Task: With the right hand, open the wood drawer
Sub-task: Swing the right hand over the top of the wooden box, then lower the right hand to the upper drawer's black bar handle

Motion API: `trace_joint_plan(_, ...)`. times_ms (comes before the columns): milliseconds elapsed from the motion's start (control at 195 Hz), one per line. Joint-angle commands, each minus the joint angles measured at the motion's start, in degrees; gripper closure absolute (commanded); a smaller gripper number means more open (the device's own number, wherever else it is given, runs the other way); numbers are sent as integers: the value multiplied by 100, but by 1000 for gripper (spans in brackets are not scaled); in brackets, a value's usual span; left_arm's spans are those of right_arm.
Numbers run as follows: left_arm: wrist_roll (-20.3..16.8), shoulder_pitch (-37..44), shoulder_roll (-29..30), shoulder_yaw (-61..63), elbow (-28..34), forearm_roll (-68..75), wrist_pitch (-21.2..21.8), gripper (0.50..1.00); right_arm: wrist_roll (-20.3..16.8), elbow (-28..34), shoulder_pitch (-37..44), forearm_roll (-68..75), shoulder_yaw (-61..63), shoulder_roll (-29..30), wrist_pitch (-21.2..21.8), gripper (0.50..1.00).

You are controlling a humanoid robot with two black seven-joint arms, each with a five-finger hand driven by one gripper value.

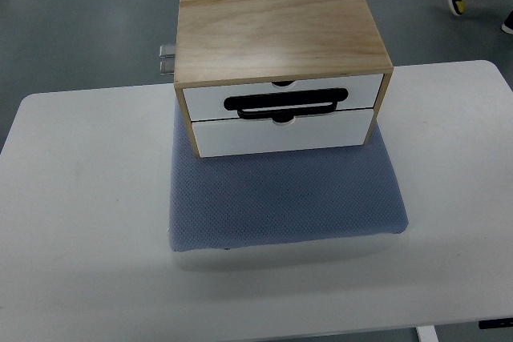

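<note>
Centrally, the wood drawer unit [280, 66] sits on a blue mat [284, 198] upon the white bench [80, 222], both drawers shut; metal fitting [167, 60] behind partly hidden. Neither hand visible.

Closed wood drawer [282, 104], black handle [285, 104]

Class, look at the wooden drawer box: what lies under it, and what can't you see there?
The wooden drawer box sits on a blue-grey mat, which lies on the white table. The mat's part beneath the box is covered. Both white drawers are closed, hiding their contents.
</note>
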Motion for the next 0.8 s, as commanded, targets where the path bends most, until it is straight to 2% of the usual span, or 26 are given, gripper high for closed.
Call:
trace_joint_plan(0, 0, -3, 0, 0, 0, 0, -5, 500, -172, 208, 537, -1042, -29, 43, 511, 556)
trace_joint_plan(87, 0, -3, 0, 0, 0, 0, 4, 500, -278, 409, 819, -1298, -81, 175, 1012, 556)
trace_joint_plan(190, 0, -3, 0, 0, 0, 0, -5, 500, -366, 656, 969, -1421, -126, 175, 1014, 556)
trace_joint_plan(195, 0, 5, 0, 0, 0, 0, 4, 500, -479, 900, 1082, -1638, -169, 184, 1014, 556)
trace_joint_plan(262, 0, -3, 0, 0, 0, 0, 4, 500, -533, 1165, 1214, -1790, -310, 193, 1014, 556)
trace_joint_plan(313, 0, -3, 0, 0, 0, 0, 4, 500, -533, 1166, 1215, -1790, -310, 193, 1014, 556)
trace_joint_plan(318, 0, -3, 0, 0, 0, 0, 4, 500, -550, 1366, 1328, -1807, -493, 227, 1014, 556)
trace_joint_plan(370, 0, -3, 0, 0, 0, 0, 4, 500, -585, 1596, 1425, -1825, -784, 324, 1014, 556)
trace_joint_plan(431, 0, -3, 0, 0, 0, 0, 4, 500, -594, 1632, 1461, -1825, -837, 342, 1014, 556)
trace_joint_plan(436, 0, -3, 0, 0, 0, 0, 4, 500, -620, 1753, 1617, -1825, -1133, 403, 1014, 556)
trace_joint_plan(498, 0, -3, 0, 0, 0, 0, -5, 500, -621, 1851, 1803, -1825, -1452, 526, 1014, 556)
trace_joint_plan(688, 0, -3, 0, 0, 0, 0, 4, 500, -621, 1974, 1962, -1825, -1567, 632, 1014, 556)
trace_joint_plan(703, 0, 5, 0, 0, 0, 0, 4, 500, -655, 2202, 1979, -1834, -1602, 632, 1014, 556)
trace_joint_plan(795, 0, 5, 0, 0, 0, 0, 4, 500, -981, 2519, 1997, -1913, -1699, 650, 1014, 558)
